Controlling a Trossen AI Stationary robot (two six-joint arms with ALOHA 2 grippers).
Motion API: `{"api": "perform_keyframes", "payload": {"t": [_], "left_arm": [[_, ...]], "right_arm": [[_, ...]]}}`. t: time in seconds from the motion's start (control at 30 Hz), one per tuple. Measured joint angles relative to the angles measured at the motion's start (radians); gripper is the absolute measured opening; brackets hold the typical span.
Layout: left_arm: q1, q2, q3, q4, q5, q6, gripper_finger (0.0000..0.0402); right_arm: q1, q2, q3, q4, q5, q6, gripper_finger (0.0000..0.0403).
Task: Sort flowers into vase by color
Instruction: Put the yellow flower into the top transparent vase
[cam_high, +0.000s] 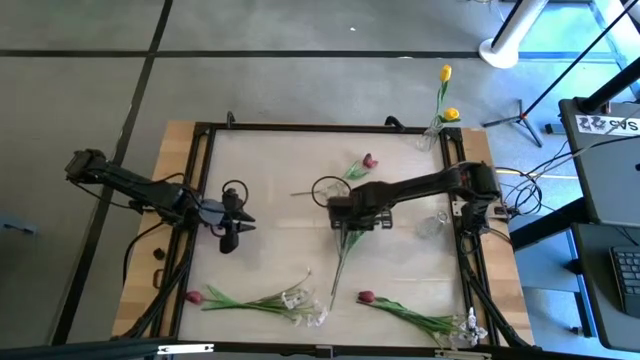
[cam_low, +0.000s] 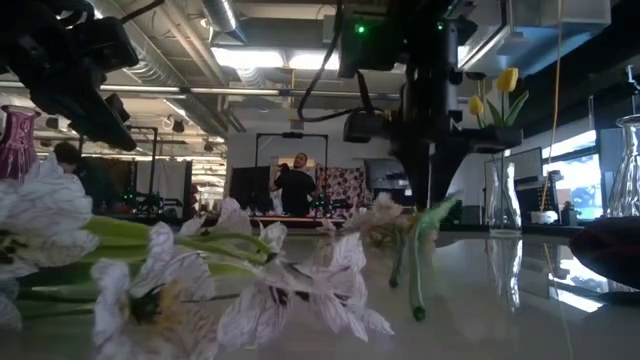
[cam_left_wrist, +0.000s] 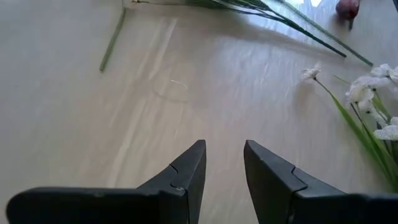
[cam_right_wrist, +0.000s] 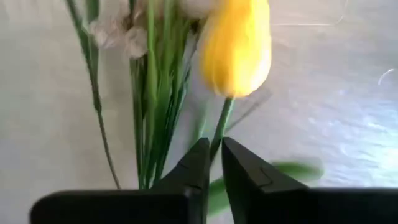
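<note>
My right gripper (cam_high: 345, 218) is over the table's middle, slightly open above a yellow tulip (cam_right_wrist: 236, 46). Beside the bloom, the right wrist view shows green stems and small white blossoms (cam_right_wrist: 112, 31). My left gripper (cam_left_wrist: 224, 168) is open and hovers over bare table at the left (cam_high: 230, 235). Two yellow tulips (cam_high: 446, 95) stand in a clear vase (cam_high: 434, 132) at the far right corner. Dark red tulips lie flat on the table: one far of centre (cam_high: 370, 160), one near left (cam_high: 193, 297), one near right (cam_high: 366, 297). White sprays (cam_high: 300, 300) lie at the near edge. My right gripper is above the yellow tulip's green stem (cam_right_wrist: 217, 140) just below the bloom, with nothing between its two fingertips (cam_right_wrist: 198, 163). It comes from above, pointing down. The stem (cam_low: 415, 260) lies slanting below the gripper, and its lower end (cam_low: 418, 315) is at the table top.
White blossoms lie just far of my right gripper. A small glass (cam_high: 430, 225) sits at the right. A black frame (cam_high: 205, 200) borders the table. A person (cam_low: 297, 185) stands in the room behind.
</note>
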Motion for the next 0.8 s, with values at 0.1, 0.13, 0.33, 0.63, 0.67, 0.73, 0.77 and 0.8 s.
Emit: {"api": "perform_keyframes", "payload": {"t": [0.1,0.13,0.33,0.63,0.67,0.73,0.77,0.8], "left_arm": [[0.0,0.001,0.0,0.0,0.0,-0.015,0.0105],[0.0,0.001,0.0,0.0,0.001,-0.017,0.0105],[0.0,0.001,0.0,0.0,0.001,-0.026,0.0105],[0.0,0.001,0.0,0.005,-0.006,-0.011,0.0105],[0.0,0.001,0.0,0.005,-0.008,-0.008,0.0105],[0.0,0.001,0.0,0.007,-0.009,-0.014,0.0105],[0.0,0.001,0.0,0.01,-0.008,-0.019,0.0105],[0.0,0.001,0.0,0.014,-0.003,-0.023,0.0105]], "right_arm": [[0.003,-0.008,0.0,-0.01,-0.031,-0.017,0.0087],[0.009,-0.008,0.0,-0.003,-0.034,-0.006,0.0103],[0.094,-0.004,0.002,0.042,0.003,0.206,0.0188],[0.119,-0.002,-0.057,0.037,0.038,0.23,0.0176],[0.116,-0.002,-0.074,0.063,0.038,0.23,0.0169],[0.104,-0.002,-0.114,0.112,0.046,0.237,0.0156],[0.099,-0.002,-0.131,0.128,0.055,0.243,0.0151],[0.093,-0.002,-0.143,0.139,0.057,0.252,0.0144]]}}
